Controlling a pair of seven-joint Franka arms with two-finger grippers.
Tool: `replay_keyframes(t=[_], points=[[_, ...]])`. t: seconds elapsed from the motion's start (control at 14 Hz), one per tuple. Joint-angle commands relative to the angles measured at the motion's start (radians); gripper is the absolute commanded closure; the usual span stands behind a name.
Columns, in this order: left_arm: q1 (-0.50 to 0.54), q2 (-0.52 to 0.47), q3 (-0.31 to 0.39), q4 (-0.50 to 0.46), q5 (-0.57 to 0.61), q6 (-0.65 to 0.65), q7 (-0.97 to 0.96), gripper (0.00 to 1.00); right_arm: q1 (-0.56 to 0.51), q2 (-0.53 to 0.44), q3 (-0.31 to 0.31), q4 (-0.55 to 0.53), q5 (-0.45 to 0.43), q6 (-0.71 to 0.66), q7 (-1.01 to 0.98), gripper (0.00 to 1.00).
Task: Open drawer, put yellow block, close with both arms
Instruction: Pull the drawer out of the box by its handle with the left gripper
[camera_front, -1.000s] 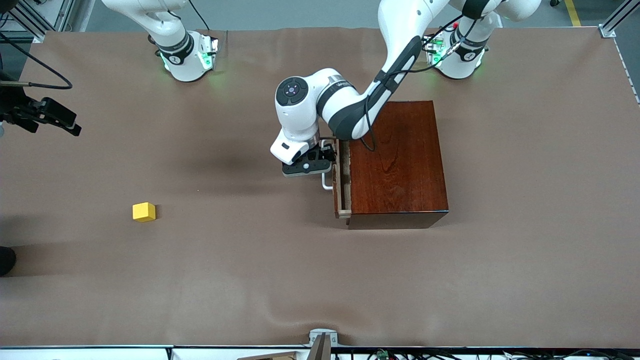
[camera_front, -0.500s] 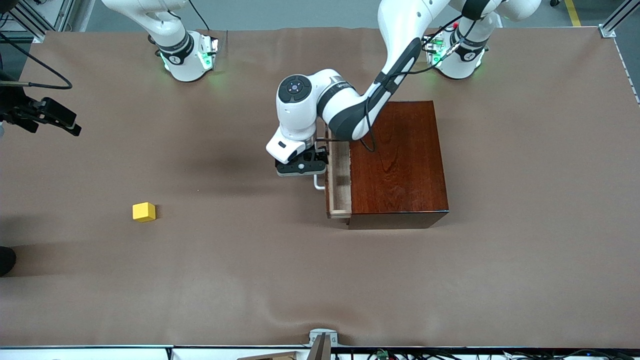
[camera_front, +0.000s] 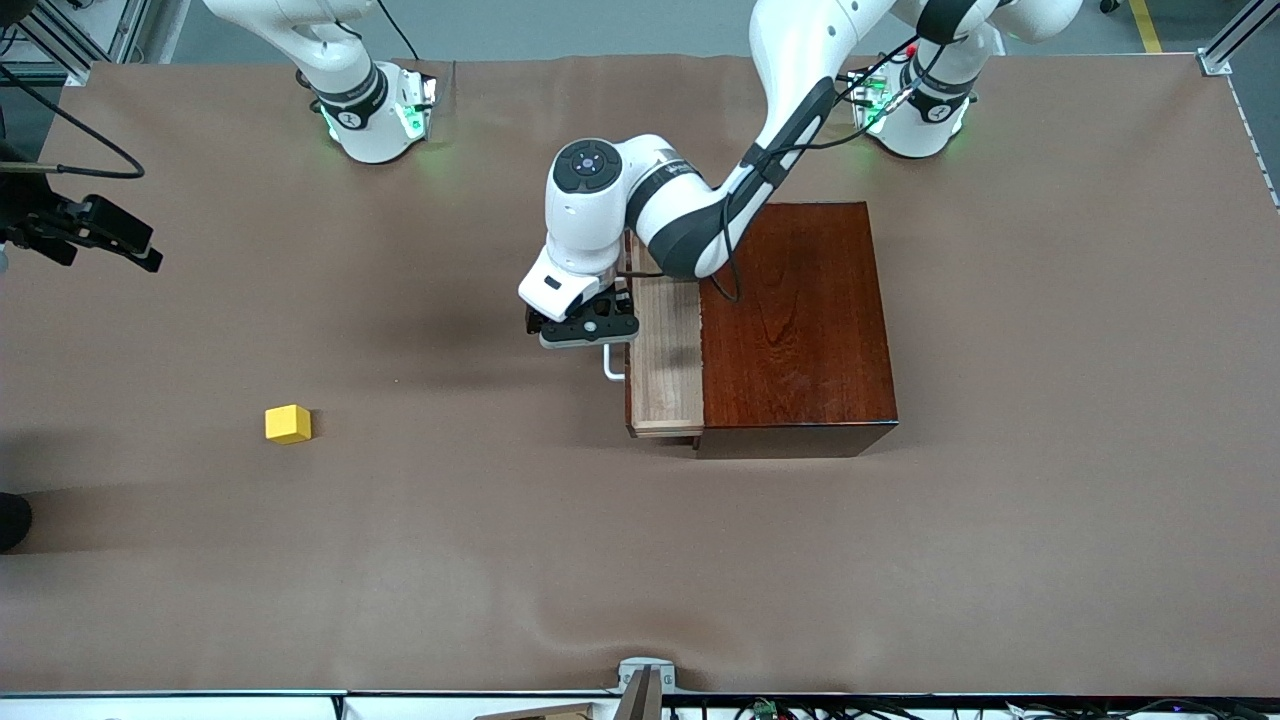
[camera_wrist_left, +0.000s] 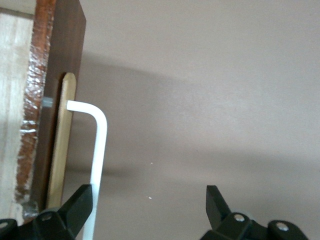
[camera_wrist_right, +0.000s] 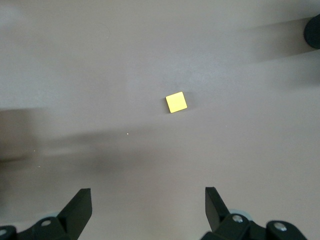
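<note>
Pulled farther out of the mahogany box (camera_front: 795, 325) than a second ago, the drawer (camera_front: 663, 355) now shows a broad strip of bare wood tray with nothing in it. At its front, the left gripper (camera_front: 585, 330) stands with fingers spread, one fingertip (camera_wrist_left: 80, 200) hooked against the white handle (camera_wrist_left: 97, 150). Toward the right arm's end of the table, well apart from the box, lies the yellow block (camera_front: 288, 423). High above the block hangs the right gripper (camera_wrist_right: 148, 210), jaws wide, waiting.

The front camera looks steeply down from high across the counter (camera_front: 400, 560) toward both bases at the frame's top, while each wrist camera faces down past its own end effector, the left close on the drawer (camera_wrist_left: 55, 100), the right high over the yellow block (camera_wrist_right: 176, 102), both also visible in the front view.
</note>
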Motion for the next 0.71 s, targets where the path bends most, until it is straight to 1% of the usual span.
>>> replay_keyframes(t=[0.0, 0.43, 0.64], points=[[-0.016, 0.031, -0.002, 0.045, -0.014, 0.012, -0.014, 0.0, 0.005, -0.005, -0.002, -0.002, 0.003, 0.001, 0.005, 0.0], [-0.014, 0.023, -0.003, 0.046, -0.031, 0.021, -0.014, 0.0, 0.005, -0.004, -0.002, -0.002, 0.003, 0.003, 0.005, 0.0], [-0.005, -0.01, -0.002, 0.046, -0.051, 0.021, -0.022, 0.0, 0.005, -0.004, -0.002, -0.002, 0.003, 0.003, 0.005, 0.0]])
